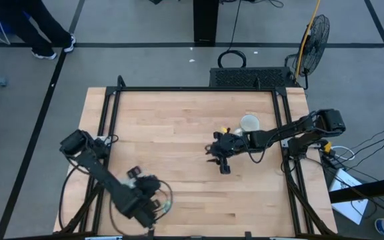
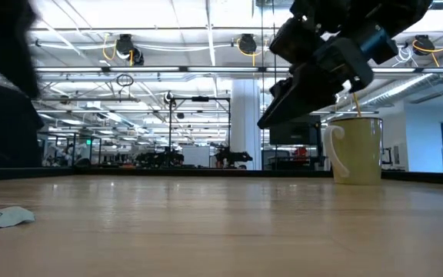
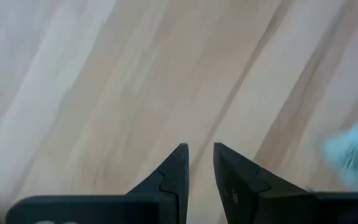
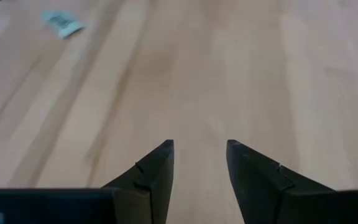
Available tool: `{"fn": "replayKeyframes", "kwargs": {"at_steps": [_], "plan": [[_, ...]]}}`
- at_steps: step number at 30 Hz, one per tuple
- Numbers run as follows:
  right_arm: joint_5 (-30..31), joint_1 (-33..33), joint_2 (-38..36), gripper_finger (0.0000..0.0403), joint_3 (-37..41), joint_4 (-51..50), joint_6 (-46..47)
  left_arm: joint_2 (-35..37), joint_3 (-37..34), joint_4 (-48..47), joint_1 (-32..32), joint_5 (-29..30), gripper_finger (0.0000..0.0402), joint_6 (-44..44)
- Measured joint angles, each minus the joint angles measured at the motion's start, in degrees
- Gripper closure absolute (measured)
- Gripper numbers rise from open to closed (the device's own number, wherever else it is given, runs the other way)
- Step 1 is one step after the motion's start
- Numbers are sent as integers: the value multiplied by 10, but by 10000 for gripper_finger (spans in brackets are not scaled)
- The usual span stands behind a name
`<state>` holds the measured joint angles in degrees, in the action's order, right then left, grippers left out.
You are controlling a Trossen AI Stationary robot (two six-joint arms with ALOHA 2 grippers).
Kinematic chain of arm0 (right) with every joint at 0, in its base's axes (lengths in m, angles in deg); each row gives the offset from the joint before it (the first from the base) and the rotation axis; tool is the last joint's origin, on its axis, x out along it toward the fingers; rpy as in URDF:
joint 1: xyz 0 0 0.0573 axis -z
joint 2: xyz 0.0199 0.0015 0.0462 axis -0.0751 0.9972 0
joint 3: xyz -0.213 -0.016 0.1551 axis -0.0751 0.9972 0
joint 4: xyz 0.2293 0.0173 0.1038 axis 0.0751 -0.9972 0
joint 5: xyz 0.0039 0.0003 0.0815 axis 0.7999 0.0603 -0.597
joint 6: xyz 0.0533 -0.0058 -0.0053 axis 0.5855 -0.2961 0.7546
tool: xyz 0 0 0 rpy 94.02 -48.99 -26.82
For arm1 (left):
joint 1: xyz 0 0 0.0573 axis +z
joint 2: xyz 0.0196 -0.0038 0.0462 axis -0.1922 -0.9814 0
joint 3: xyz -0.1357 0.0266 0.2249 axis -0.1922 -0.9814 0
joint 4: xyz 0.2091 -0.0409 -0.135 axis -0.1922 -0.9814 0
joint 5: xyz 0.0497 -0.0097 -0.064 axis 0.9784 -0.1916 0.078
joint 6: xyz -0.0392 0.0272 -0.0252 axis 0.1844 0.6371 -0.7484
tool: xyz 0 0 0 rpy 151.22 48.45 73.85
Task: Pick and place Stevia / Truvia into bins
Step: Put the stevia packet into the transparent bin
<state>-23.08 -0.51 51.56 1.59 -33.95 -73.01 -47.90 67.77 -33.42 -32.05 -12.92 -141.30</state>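
Observation:
One pale green and white packet [image 2: 2, 218] lies flat on the wooden table near its near-left part. The same kind of packet [image 3: 352, 159] shows just beside my left gripper [image 3: 199, 149], whose fingers stand a narrow gap apart over bare wood and touch nothing. A packet [image 4: 62, 23] also lies far ahead of my right gripper [image 4: 199, 146]. That gripper is open and hovers above the table's middle [image 1: 221, 165], clear of the wood [image 2: 271, 119]. My left gripper [image 1: 145, 203] is above the wood by the near edge. No clear bowl is in view.
A cream-white mug [image 2: 358, 150] with a handle stands upright on the table's far right part [image 1: 249, 123], close behind my right arm. A black frame [image 1: 192, 89] borders the table. A person's legs [image 1: 42, 30] show beyond the far-left corner.

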Motion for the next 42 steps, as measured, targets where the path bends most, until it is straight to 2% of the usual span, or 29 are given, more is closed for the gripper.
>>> {"fn": "replayKeyframes", "kwargs": {"at_steps": [2, 4, 9, 12, 17, 23, 32, 42], "plan": [[0, -13, 0, 261, 0, 5, -19, 0, 0, 42, 25, 16, 320, 63], [0, -22, 0, 261, 0, 12, -28, 0, 0, 79, 48, 1, 320, 95], [1, -29, 0, 261, 0, 17, -32, 0, 0, 186, 93, -112, 313, 113], [2, -29, 0, 261, 0, 16, -32, -2, 0, 241, 95, -155, 298, 153], [2, -27, 0, 261, 0, 16, -32, -3, 0, 260, 88, -221, 264, 189], [2, -27, 0, 261, 0, 16, -32, -3, -35, 279, 71, -215, 252, 149], [2, -27, 0, 261, 0, 17, -32, -3, -126, 449, 64, -209, 252, 131], [2, -27, 0, 261, 0, 16, -32, -3, -168, 465, 64, -209, 252, 128]]}}
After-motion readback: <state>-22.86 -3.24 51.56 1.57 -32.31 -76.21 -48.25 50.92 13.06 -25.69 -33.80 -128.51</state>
